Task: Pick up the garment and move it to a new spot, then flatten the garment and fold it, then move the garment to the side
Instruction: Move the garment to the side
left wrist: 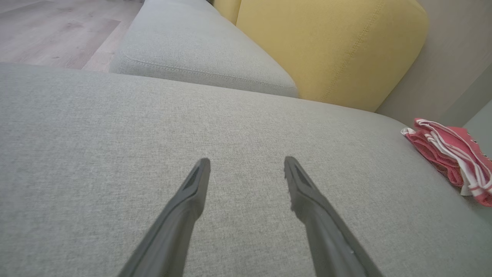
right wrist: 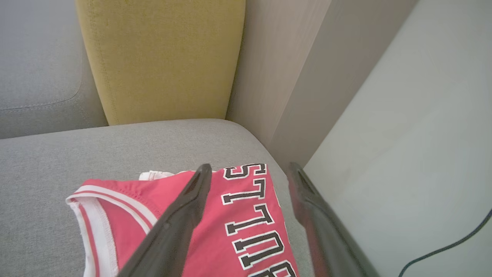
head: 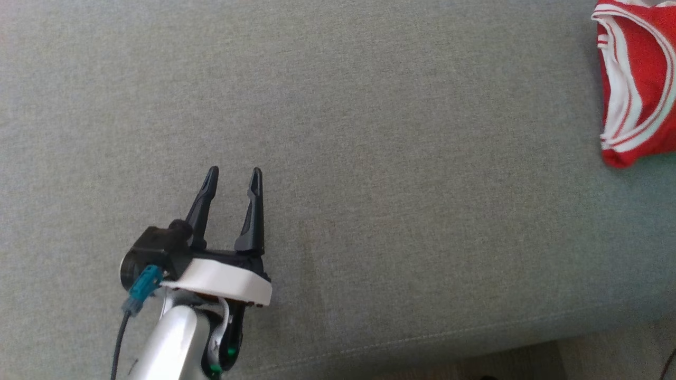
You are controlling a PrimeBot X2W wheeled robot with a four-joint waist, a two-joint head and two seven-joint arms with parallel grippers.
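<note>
Jaws of the left arm stand wide apart and hold nothing, the 2 dark fingers poised over bare grey sofa seat; whether their tips touch the fabric cannot be told. Behind them a teal connector sits on the wrist, and the forearm is cut off by the head view's bottom edge. Jaws of the right arm are likewise spread wide with nothing between them, their fingers hanging above the garment, a red jersey with white trim; contact with the cloth cannot be made out. It lies folded at the seat's right end, well apart from the left jaws. In the head view the frame's top and right edges cut it off. Its black lettering is covered by neither finger and runs off the right wrist view's bottom edge. Beyond stand a yellow cushion and a wooden floor; a dark cable crosses a pale surface.
</note>
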